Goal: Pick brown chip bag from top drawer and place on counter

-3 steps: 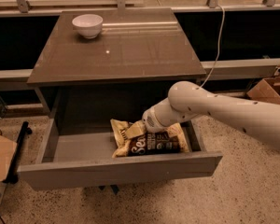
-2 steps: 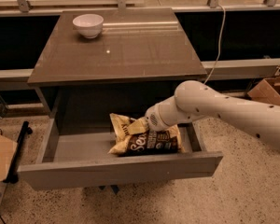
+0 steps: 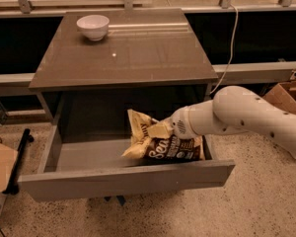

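Though half-hidden, gripper (image 3: 161, 130) seemingly against bag (image 3: 176, 147).

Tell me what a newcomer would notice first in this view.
The big white arm reaches in from the right, its gripper against the brown chip bag, which stands tilted in the open top drawer. Beyond that, a white bowl sits at the far left corner of the counter.
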